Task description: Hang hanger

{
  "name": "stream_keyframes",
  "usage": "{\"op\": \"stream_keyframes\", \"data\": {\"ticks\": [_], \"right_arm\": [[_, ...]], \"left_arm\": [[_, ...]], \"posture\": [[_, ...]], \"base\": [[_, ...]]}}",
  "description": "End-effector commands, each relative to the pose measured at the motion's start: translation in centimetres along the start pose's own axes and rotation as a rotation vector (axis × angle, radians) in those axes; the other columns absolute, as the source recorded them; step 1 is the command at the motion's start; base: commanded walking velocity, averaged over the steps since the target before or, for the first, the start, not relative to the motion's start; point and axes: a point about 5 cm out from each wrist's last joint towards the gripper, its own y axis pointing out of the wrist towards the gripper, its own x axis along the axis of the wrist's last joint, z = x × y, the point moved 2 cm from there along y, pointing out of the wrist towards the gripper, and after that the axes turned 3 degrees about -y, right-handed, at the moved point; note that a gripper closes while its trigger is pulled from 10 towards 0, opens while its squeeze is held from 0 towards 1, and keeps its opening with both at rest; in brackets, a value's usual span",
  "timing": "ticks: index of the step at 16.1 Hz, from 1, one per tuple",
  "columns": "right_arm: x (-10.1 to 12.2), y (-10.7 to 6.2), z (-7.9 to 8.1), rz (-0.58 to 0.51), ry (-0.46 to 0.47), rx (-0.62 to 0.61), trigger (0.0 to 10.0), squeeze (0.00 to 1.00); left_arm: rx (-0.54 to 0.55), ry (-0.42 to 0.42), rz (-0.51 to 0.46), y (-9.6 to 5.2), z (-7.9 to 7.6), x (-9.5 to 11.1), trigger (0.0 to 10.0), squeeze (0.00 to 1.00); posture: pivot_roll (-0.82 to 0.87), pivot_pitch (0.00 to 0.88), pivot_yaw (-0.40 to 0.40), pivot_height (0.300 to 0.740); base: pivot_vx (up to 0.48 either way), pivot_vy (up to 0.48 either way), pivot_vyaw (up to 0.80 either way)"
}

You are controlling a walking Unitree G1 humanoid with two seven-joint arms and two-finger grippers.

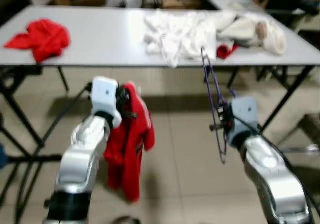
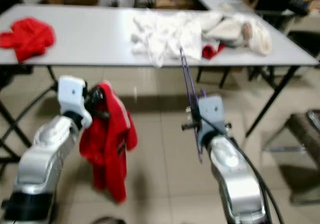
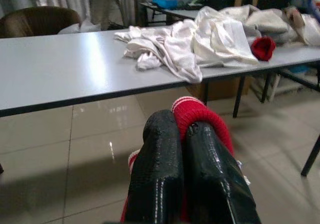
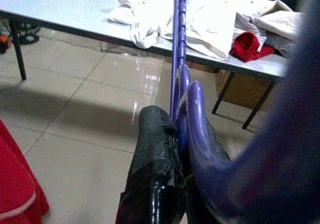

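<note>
A red garment [image 1: 129, 143] hangs from my left gripper [image 1: 125, 104], whose black fingers [image 3: 160, 184] are shut on its ribbed red edge [image 3: 200, 119]. My right gripper [image 1: 222, 126] is shut on a purple wire hanger [image 1: 214, 104], held upright and edge-on in front of the table; its fingers [image 4: 155, 174] clamp the purple bar [image 4: 181, 84]. Both arms are raised side by side over the tiled floor, short of the table's near edge.
A long grey folding table [image 1: 100, 39] stands ahead, carrying a red cloth [image 1: 42, 38] at the left, a pile of white and beige laundry [image 1: 210, 31] at the right, and a small red item [image 1: 226, 50]. Black table legs [image 1: 290, 96] stand at both sides.
</note>
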Motion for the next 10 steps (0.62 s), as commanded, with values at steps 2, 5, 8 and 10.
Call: {"op": "stream_keyframes", "data": {"ticks": [2,5,8,10], "right_arm": [[0.01,0.11,0.16,-0.003,0.004,0.004,10.0,0.00],[0.00,0.16,0.19,-0.003,0.005,0.005,10.0,0.00],[-0.02,0.18,0.22,-0.004,0.007,0.006,10.0,0.00],[-0.01,0.21,0.21,-0.003,0.008,0.006,10.0,0.00]], "left_arm": [[0.003,0.010,-0.026,0.10,0.25,0.79,10.0,0.00],[0.006,0.010,-0.025,0.12,0.30,0.80,10.0,0.00],[0.023,-0.003,-0.030,0.05,0.40,0.80,10.0,0.00],[0.039,-0.002,-0.022,0.13,0.58,0.81,10.0,0.00]], "posture": [[0.03,0.000,-0.010,0.740],[0.03,0.000,-0.010,0.740],[0.03,0.000,-0.011,0.740],[0.03,0.000,-0.013,0.740]], "base": [[0.000,0.375,0.00],[0.000,0.371,0.00],[0.000,0.123,0.00],[0.000,0.000,0.00]]}}
